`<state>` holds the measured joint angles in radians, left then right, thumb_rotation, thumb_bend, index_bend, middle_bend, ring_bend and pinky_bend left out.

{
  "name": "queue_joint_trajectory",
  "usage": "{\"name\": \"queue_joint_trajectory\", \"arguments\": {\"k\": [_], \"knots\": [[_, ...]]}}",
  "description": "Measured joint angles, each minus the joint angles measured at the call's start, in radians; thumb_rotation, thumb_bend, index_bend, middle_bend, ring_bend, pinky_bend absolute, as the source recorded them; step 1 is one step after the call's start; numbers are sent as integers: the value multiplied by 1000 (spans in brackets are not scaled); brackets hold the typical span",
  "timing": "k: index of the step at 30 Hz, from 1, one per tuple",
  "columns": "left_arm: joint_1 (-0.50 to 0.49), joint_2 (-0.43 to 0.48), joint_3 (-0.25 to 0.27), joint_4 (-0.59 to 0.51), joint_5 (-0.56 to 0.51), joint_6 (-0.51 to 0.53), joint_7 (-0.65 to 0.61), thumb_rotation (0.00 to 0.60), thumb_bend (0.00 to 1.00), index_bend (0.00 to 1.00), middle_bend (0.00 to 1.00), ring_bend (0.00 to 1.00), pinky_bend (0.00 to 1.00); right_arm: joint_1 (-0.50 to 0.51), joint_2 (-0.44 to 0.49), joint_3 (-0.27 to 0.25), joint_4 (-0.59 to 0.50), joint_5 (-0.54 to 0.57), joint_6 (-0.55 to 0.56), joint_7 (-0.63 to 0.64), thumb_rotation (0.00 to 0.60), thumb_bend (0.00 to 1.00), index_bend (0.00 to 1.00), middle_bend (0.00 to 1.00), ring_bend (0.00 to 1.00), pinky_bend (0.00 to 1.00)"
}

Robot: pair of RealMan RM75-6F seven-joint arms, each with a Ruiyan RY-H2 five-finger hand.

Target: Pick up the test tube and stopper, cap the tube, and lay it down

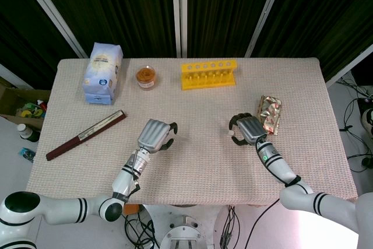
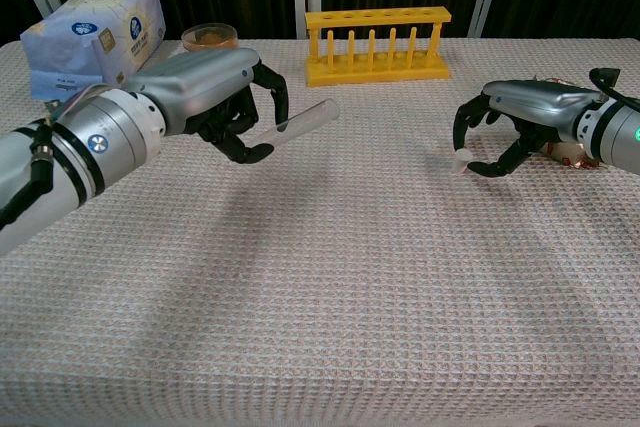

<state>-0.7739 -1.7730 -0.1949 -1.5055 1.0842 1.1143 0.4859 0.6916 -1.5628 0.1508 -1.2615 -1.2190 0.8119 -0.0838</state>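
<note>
Test tube [image 2: 300, 120] gripped in left hand [image 2: 215, 97] — stopper [image 2: 459, 161] at right hand [image 2: 515, 122] fingertips, grip unclear.

Tube rack [image 1: 208, 75] is sitting far centre on table [image 1: 192, 161]; jar [image 1: 145, 77] is sitting left of it, bag [image 1: 102, 73] farther left. Book [image 1: 85, 135] is lying near-left. Foil packet [image 1: 270, 114] is lying right, w/ stopper [image 2: 460, 161] just left of it.
</note>
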Motion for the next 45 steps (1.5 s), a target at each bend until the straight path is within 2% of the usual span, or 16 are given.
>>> {"name": "queue_joint_trajectory", "arguments": {"k": [11,16,22,28,32,39,45], "knots": [[3,1,-5,3,-3,-8,1,600,460,636,935,908,1000,3,-6,0,7,-3,11,7,600,343,568,360,227,259],[5,16,-14,-7,-12,-11,-1,600,463,642,935,909,1000,-4,21,4,-29,-17,32,22,600,359,602,368,228,259],[9,69,-48,-63,-52,-32,-34,600,464,642,935,908,1000,-28,156,17,-173,-58,86,60,600,371,622,370,226,259],[8,110,-95,-109,-104,-66,-103,600,465,642,935,909,1000,-62,377,45,-392,-104,148,110,600,370,626,371,226,259],[-5,118,-130,-122,-154,-117,-168,600,465,642,934,909,1000,-81,522,71,-540,-143,176,192,600,371,628,371,227,259],[-53,99,-183,-117,-225,-177,-251,600,466,643,934,909,1000,-72,601,102,-628,-188,162,344,600,371,632,370,228,259],[-90,67,-181,-95,-250,-160,-213,600,467,644,934,909,1000,-31,610,123,-657,-194,134,349,600,371,634,369,228,259]]}}
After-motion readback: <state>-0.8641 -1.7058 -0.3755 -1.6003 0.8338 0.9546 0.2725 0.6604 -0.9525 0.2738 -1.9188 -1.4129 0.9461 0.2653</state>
